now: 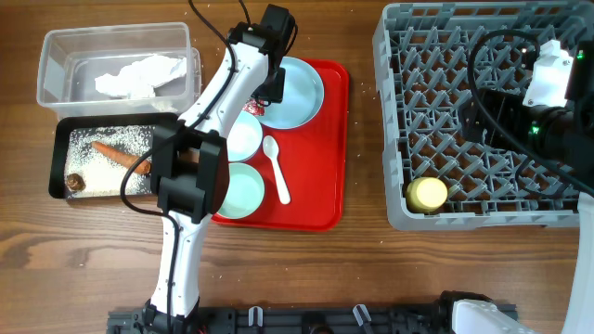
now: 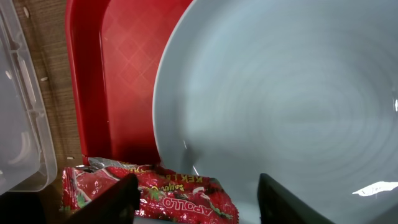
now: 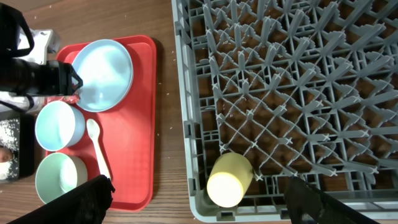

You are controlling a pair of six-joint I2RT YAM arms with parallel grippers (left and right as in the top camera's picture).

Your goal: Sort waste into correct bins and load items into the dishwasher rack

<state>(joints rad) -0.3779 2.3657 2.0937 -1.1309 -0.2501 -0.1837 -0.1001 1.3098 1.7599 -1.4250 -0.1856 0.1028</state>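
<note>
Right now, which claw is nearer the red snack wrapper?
Left. The left claw hangs right over the wrapper beside the plate. The right claw is far off, above the rack near the yellow cup.

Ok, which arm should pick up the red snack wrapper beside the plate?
Left. Its tool hangs open right over the red snack wrapper at the rim of the plate. The right tool is across the table, open above the dishwasher rack.
</note>
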